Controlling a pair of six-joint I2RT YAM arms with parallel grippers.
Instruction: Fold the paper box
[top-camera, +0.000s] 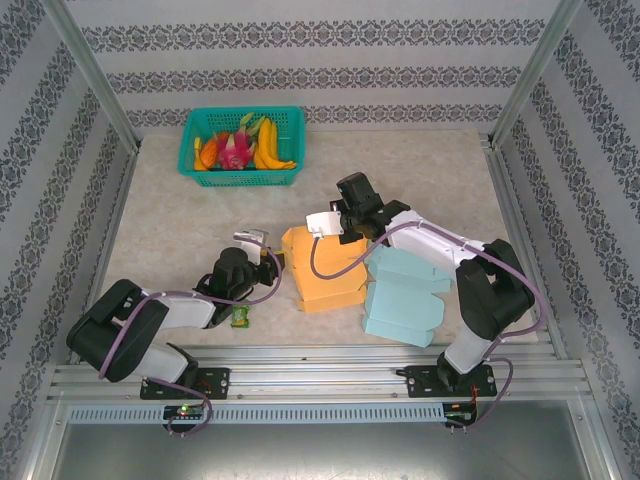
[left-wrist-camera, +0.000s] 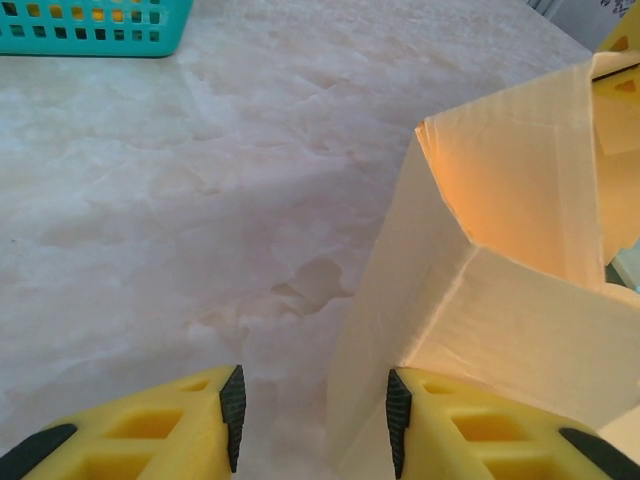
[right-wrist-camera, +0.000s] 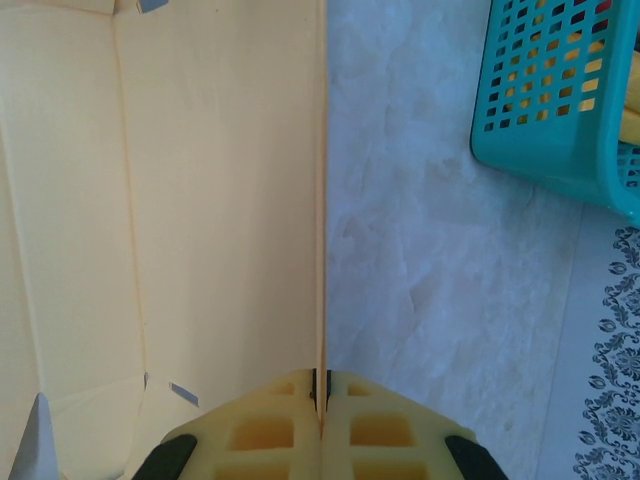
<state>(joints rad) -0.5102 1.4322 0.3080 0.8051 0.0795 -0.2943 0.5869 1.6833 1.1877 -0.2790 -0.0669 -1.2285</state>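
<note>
While the right gripper (right-wrist-camera: 320, 388) clamps the far wall of the orange paper box (top-camera: 335, 290), seemingly to steady it, the left gripper (left-wrist-camera: 313, 405) sits half-open at its left side.

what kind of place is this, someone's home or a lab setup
Most likely a robot test cell, not a home: a left arm and right arm bolted to an aluminium rail, walls papered in a repeating pattern, and staged props, an orange paper box and a teal basket of fruit.

Bare table (top-camera: 170, 220) left of paper box (top-camera: 335, 292); basket (top-camera: 240, 177) beyond.
</note>
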